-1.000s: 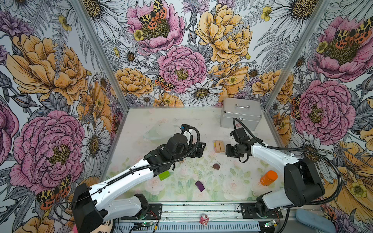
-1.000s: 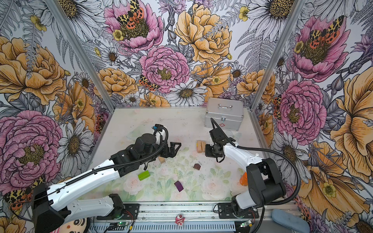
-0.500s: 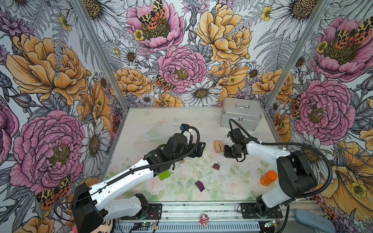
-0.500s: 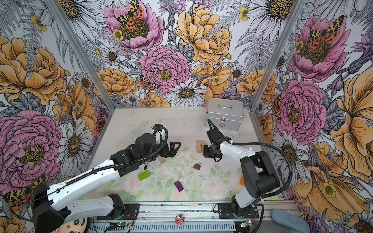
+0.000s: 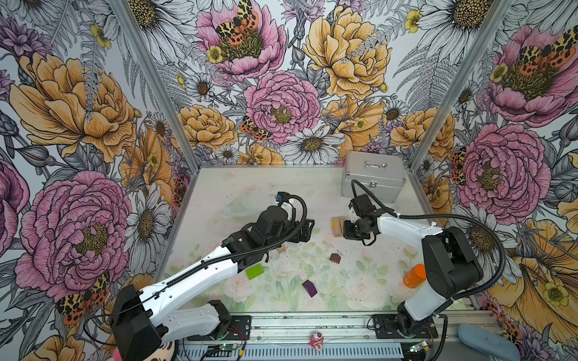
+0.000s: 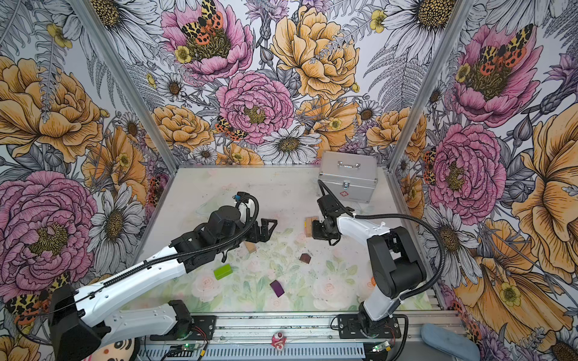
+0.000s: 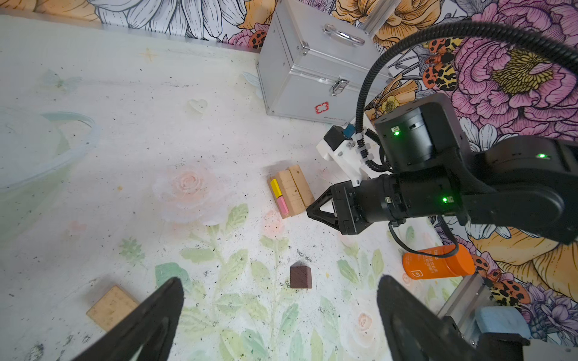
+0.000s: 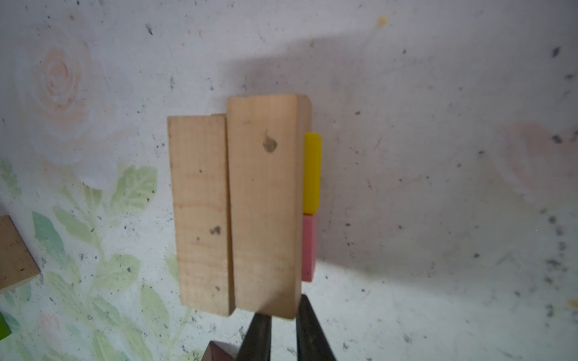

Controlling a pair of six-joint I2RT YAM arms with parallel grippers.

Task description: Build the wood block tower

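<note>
Now the shut, empty right hand [image 7: 312, 210] has edged up to the upper tan brick [image 8: 262, 203] of the tower [image 7: 291, 190], likely squaring it, while the left hand [image 6: 269, 230] hangs wide open, empty.

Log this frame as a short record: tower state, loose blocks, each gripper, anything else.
Tower: two tan blocks side by side; yellow block and pink block peeking out along one side
Loose blocks: lime-green block, purple block, dark-brown block, single tan block
Left gripper: open, empty
Right gripper: shut, tips at a tower block's end
Other: orange bottle, silver case
</note>
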